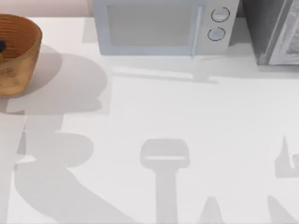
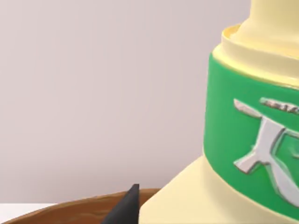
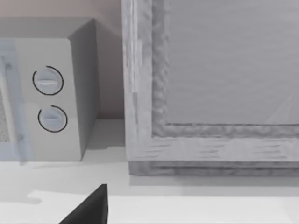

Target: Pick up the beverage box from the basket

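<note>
Looming close at left wrist: beverage box (image 2: 243,140), cream-yellow, green band, silver lettering, above basket (image 2: 79,211) rim; hand grip unclear.

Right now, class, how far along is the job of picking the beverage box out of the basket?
Done: the left gripper is at the basket, close beside the beverage box. In hand: securing it; no grip is visible. Left: lifting it clear. The right gripper sits parked facing the grey cabinet.
</note>
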Robot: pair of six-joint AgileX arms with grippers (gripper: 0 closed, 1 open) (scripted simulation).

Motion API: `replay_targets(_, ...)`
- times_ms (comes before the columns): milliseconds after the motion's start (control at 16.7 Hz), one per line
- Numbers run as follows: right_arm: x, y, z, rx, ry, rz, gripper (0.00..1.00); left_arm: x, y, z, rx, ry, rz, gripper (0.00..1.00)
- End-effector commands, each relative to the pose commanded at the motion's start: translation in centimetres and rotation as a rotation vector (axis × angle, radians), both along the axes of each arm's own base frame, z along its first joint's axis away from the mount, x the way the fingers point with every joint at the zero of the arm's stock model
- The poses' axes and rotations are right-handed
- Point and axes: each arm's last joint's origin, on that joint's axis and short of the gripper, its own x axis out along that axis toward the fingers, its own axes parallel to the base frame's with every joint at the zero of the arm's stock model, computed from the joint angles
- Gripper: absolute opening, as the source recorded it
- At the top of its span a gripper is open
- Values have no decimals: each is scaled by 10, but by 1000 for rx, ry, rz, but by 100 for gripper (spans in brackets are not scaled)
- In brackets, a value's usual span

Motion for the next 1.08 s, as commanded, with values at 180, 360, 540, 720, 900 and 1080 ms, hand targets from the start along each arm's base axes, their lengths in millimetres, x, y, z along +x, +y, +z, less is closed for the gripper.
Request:
replay_targets(180,0,0,0,0,0,0,100,-2,3,9,7,-20,7,0)
replay_targets(360,0,0,0,0,0,0,100,0,3,16,1,-2,7,0)
replay_targets(540,0,0,0,0,0,0,100,5,4,43,2,-7,7,0)
replay_targets(720,0,0,0,0,0,0,100,8,5,79,7,-17,7,0)
replay_targets(900,0,0,0,0,0,0,100,6,4,116,9,-22,6,0)
replay_targets(1080,0,0,0,0,0,0,100,1,3,145,9,-22,6,0)
